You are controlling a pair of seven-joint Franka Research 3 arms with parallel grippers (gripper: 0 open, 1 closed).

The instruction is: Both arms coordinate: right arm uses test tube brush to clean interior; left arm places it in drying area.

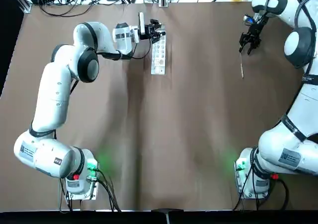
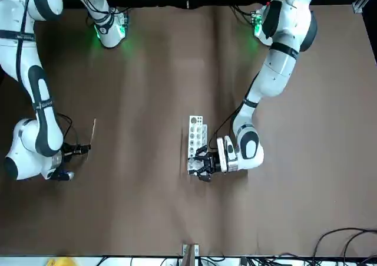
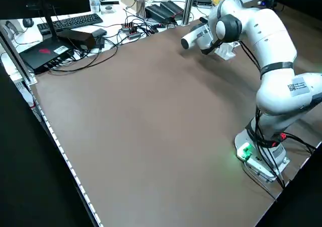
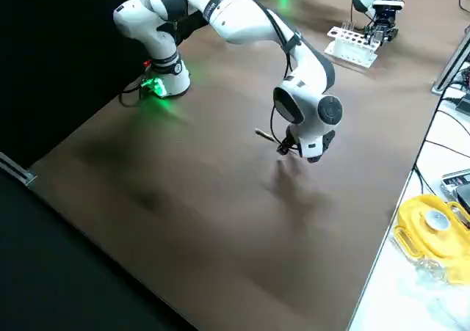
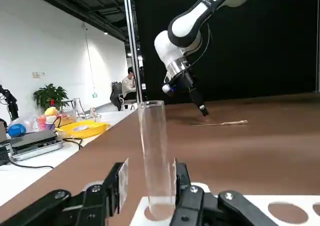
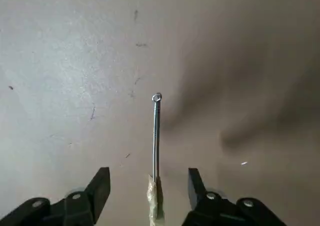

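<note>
Left tool (image 5: 149,178) at 12 o'clock of tabletop (image 1: 198,110) in top view, its two fingers being apart, one at each side of clear test tube (image 5: 154,151). Tube stands upright at white rack (image 1: 158,60), which extends from this tool toward 6 o'clock. Right tool (image 6: 149,181) at 2 o'clock, fingers also apart. Test tube brush (image 1: 242,67) lies on tabletop beneath right tool, its one end pointing to 6 o'clock; in right wrist view it shows between both fingers.
</note>
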